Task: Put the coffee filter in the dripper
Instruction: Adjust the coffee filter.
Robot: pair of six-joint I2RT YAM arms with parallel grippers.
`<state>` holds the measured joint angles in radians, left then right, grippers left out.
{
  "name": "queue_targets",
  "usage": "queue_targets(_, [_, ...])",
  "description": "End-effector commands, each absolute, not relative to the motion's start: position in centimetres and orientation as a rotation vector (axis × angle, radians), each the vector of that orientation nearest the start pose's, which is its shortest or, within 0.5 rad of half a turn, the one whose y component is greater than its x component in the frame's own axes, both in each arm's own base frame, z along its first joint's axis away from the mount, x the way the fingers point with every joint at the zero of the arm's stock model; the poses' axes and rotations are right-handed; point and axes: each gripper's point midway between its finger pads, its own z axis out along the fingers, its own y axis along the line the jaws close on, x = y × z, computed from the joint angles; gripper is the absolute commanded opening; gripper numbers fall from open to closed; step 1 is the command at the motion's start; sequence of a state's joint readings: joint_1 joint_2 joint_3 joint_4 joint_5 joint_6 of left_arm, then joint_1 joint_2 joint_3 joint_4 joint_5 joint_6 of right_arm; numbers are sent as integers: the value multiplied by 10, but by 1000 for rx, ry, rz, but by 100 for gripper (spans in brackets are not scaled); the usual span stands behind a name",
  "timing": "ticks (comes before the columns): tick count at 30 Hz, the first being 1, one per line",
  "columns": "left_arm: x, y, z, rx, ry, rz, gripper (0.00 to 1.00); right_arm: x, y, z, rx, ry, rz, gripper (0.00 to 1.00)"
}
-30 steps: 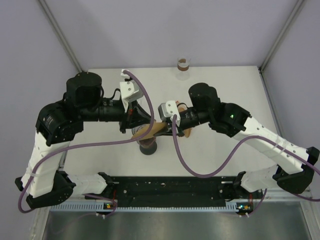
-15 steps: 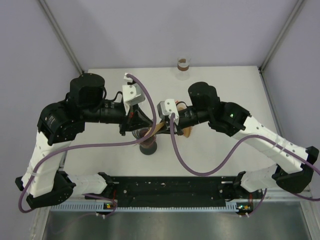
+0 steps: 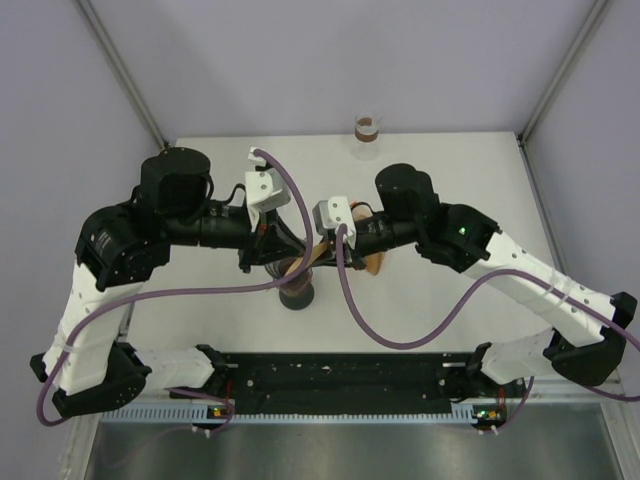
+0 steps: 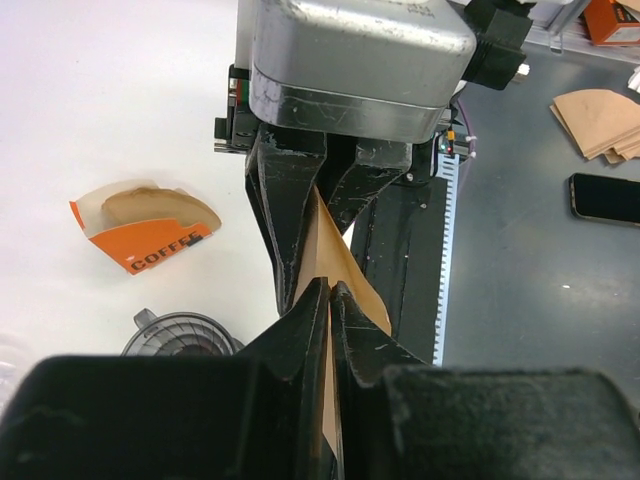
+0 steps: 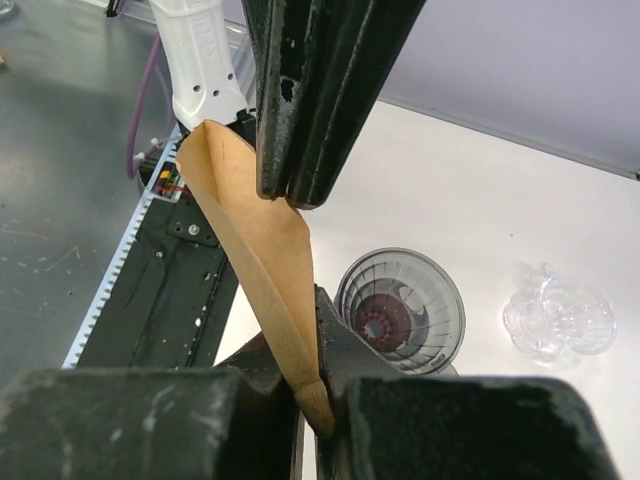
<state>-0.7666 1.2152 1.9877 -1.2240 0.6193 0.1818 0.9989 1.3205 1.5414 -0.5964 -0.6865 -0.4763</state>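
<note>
Not yet placed: the left gripper (image 4: 328, 292) and the right gripper (image 5: 306, 365) each have their fingers pinched almost shut on opposite ends of the flat, folded brown coffee filter (image 5: 255, 245), holding it in the air just above the dripper (image 5: 400, 310). The dripper's ribbed cone holds no filter. What remains, I judge, is opening the filter and lowering it in. An orange filter box (image 4: 145, 225) lies near the dripper.

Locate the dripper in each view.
Top external: dripper at centre, beneath the coffee filter.
Left wrist: dripper at bottom left, partly hidden.
Right wrist: dripper right of centre, seen from above.
Shared landmark: the coffee filter, pinched mid-frame.
</note>
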Motion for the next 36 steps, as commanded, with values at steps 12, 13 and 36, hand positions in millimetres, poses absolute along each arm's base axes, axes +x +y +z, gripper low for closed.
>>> queue_targets(12, [111,-237,446,1270,1609,-971,25,122,371,391,-1607,1068,995,0])
queue_targets(13, [113,-236,444,1265,1616,-963,26,123,371,390,-1607,1073,995,0])
queue_targets(36, [153,-222,445,1162,1645,-708,47,130,372,389,-1591,1095,959,0])
